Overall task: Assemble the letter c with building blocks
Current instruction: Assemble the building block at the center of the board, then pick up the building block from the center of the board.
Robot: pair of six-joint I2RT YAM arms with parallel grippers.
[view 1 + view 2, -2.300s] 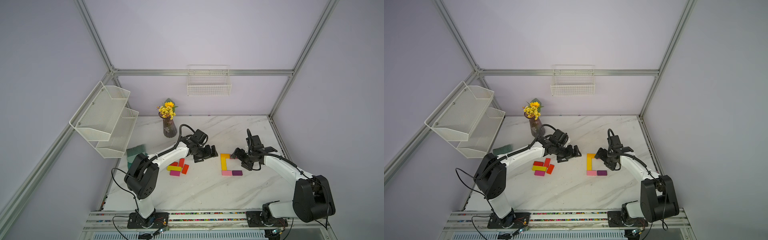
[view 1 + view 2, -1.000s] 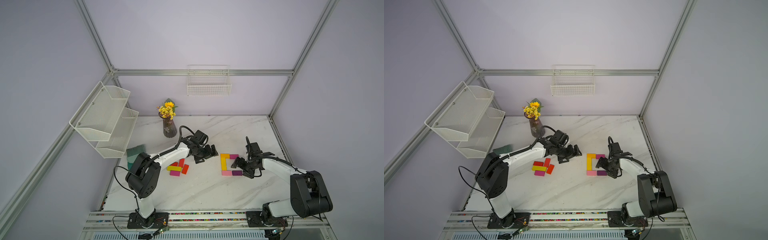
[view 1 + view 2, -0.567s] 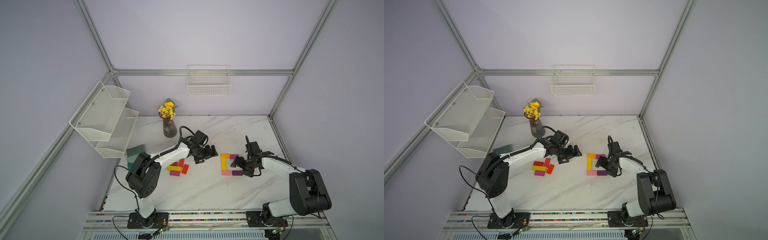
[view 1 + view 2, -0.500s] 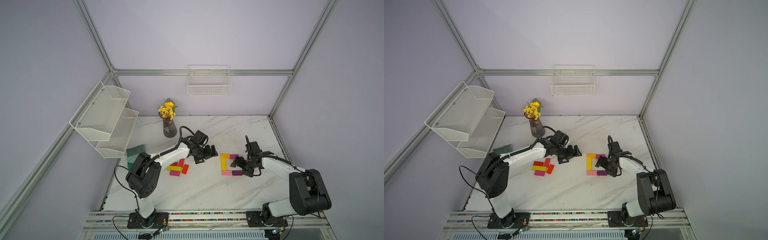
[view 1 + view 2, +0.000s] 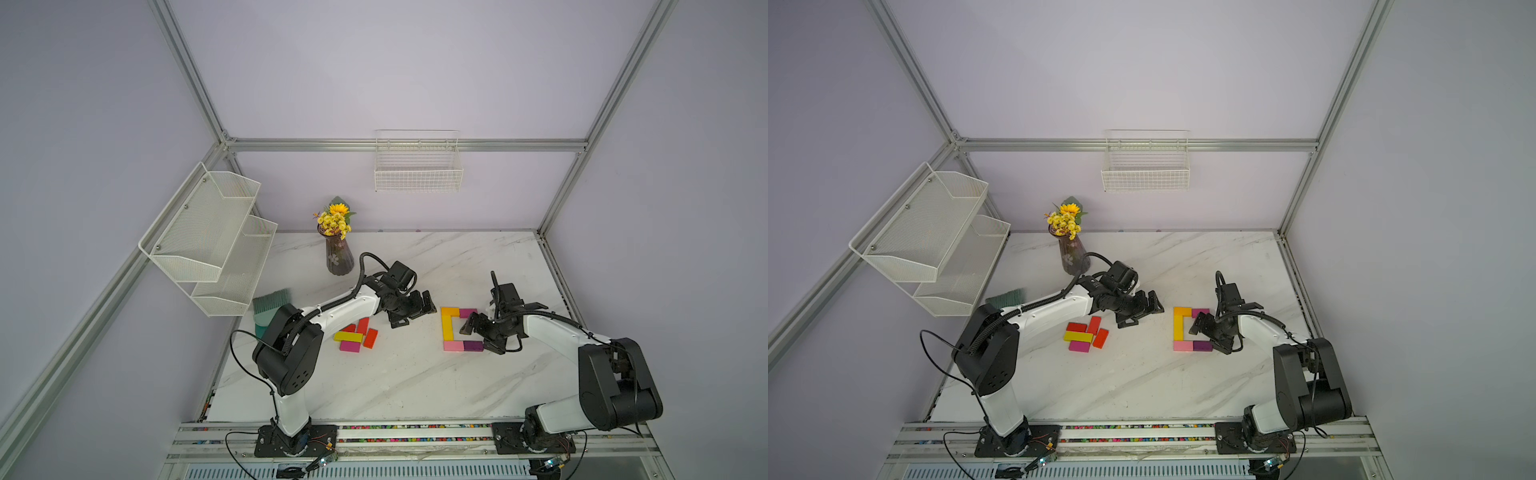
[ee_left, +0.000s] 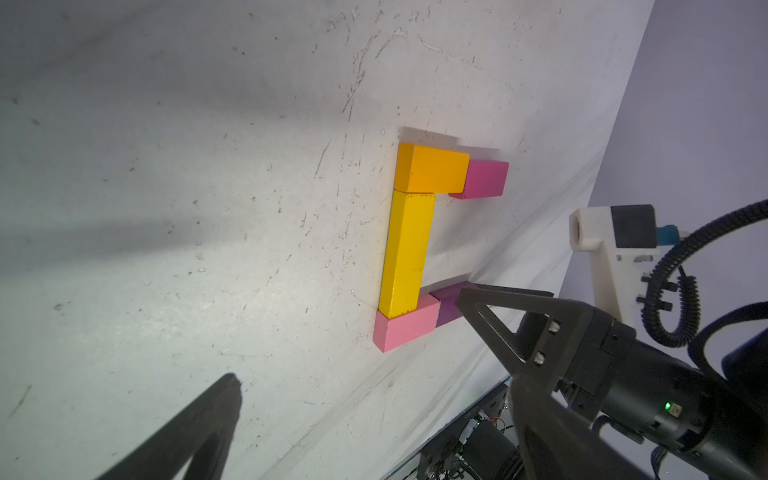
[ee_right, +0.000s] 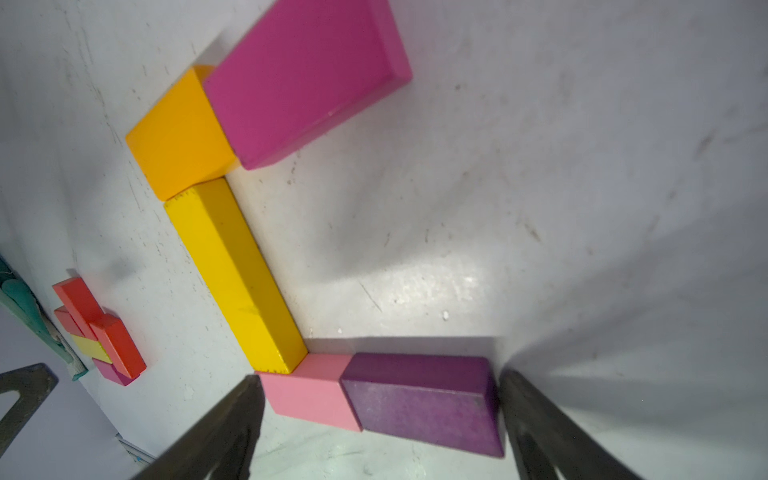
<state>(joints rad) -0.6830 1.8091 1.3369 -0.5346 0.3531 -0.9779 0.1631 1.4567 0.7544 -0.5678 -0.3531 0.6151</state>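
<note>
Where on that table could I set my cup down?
Bare: the white marble tabletop's front strip along the metal rail, and its back stretch right of the purple glass vase. Crowded: the loose pile of coloured blocks, the C-shaped block figure with the right claw at it, and the left claw between them.

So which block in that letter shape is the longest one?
The yellow block, which forms the letter's back. It lies between the orange block and the pink block; the other four are clearly shorter.
</note>
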